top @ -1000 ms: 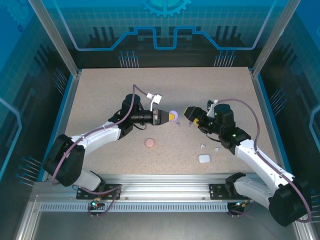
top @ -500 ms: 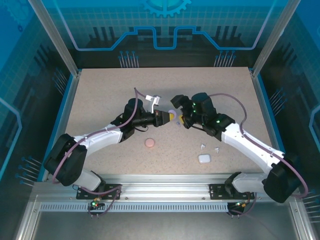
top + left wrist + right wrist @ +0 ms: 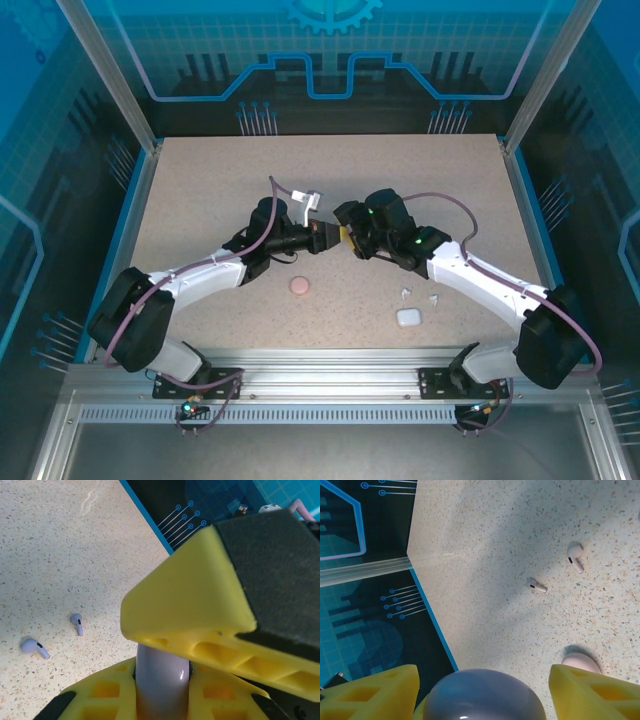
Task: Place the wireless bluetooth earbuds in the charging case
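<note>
Looking down from above, the left pincer (image 3: 335, 236) and the right pincer (image 3: 352, 238) meet tip to tip in the middle of the table (image 3: 200, 190). A second ago the right one stood well off to its own side with a clear gap between them. It has swung in since, while the left has barely shifted. A pink case (image 3: 299, 286) lies nearer the bases than the left pincer. Two white earbuds (image 3: 405, 293) and a white case (image 3: 408, 317) lie nearer the bases than the right one.

From the left wrist, that pincer's yellow fingers (image 3: 95, 695) are clamped on the purple charging case (image 3: 160, 672), and a finger of the right pincer lies across its top. Two purple earbuds (image 3: 34, 647) rest beyond the tips, off to the left.

From the right wrist, its fingers (image 3: 375, 695) are spread wide astride the purple case, with a sliver of gap on one side, gripping nothing. Two pale earbuds (image 3: 575, 556), white or pink I can't say, lie beyond the tips.
</note>
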Controlling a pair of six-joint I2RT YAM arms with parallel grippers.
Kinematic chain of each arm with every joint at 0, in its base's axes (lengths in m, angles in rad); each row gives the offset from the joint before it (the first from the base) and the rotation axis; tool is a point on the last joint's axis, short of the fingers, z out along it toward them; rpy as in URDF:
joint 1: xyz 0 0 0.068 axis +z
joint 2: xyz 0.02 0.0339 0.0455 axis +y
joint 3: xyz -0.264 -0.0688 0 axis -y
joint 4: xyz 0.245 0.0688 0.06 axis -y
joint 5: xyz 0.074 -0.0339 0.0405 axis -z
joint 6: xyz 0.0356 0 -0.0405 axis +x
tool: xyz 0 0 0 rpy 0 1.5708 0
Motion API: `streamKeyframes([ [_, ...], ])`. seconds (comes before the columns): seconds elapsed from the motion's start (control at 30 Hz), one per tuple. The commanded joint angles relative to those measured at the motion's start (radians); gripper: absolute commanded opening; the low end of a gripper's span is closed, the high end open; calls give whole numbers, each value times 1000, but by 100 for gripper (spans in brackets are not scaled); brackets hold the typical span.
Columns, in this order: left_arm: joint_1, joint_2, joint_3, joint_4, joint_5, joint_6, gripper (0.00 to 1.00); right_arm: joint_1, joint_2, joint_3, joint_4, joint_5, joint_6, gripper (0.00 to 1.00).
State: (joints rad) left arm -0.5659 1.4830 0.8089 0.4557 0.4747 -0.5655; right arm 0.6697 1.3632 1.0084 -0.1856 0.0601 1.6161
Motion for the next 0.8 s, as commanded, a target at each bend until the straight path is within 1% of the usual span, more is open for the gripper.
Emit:
streamKeyframes([
  [0.0,-5,-9,18,44,-10,33,1,16,3,5,18,33,13,60],
  [0.13,-6,-9,14,42,-9,31,3,17,4,-1,28,34,16,52],
  [0.2,-5,-12,12,44,-11,32,5,17,5,-2,33,35,16,49],
  [0.33,-6,-18,6,43,-16,30,14,16,6,-1,37,40,14,44],
  [0.43,-5,-28,0,43,-26,31,22,14,3,-4,31,47,15,43],
  [0.57,-5,-39,-6,35,-34,38,28,11,-4,-14,28,51,20,43],
  [0.73,-5,-52,-14,34,-49,41,43,9,-11,-23,18,58,24,43],
  [0.77,-5,-52,-13,34,-50,44,44,9,-13,-24,18,58,24,43],
])
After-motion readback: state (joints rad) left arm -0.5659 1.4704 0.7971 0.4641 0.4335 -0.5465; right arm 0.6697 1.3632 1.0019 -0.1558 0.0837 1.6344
